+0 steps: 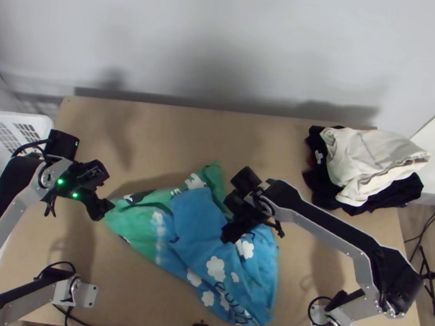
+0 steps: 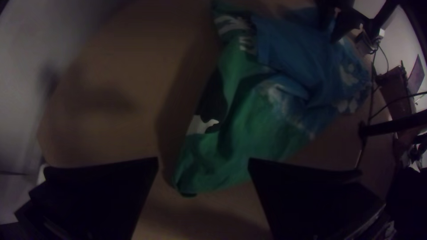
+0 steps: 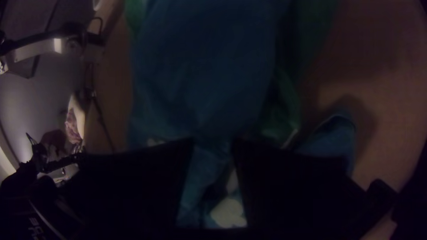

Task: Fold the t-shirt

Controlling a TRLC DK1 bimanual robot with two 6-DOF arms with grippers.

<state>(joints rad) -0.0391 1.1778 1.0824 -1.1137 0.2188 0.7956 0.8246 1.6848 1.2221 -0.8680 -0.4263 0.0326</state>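
The t-shirt (image 1: 210, 242), blue and green with white clouds, lies bunched and twisted on the table, its green end pointing left. My left gripper (image 1: 105, 209) is just beside that green tip. In the left wrist view my left gripper (image 2: 203, 162) has its fingers wide apart, with the green tip of the t-shirt (image 2: 249, 120) just beyond them. Over the middle of the blue part is my right gripper (image 1: 229, 232). Seen from the right wrist, my right gripper (image 3: 212, 140) is partly open, with blue fabric of the t-shirt (image 3: 200, 66) visible beyond and between its fingers.
A pile of white and black clothes (image 1: 371, 165) lies at the table's far right corner. Beside the left edge stands a white basket (image 1: 18, 120) with purple cloth near it. Bare wooden table (image 1: 177, 134) stretches beyond the t-shirt; cables run along the near edge.
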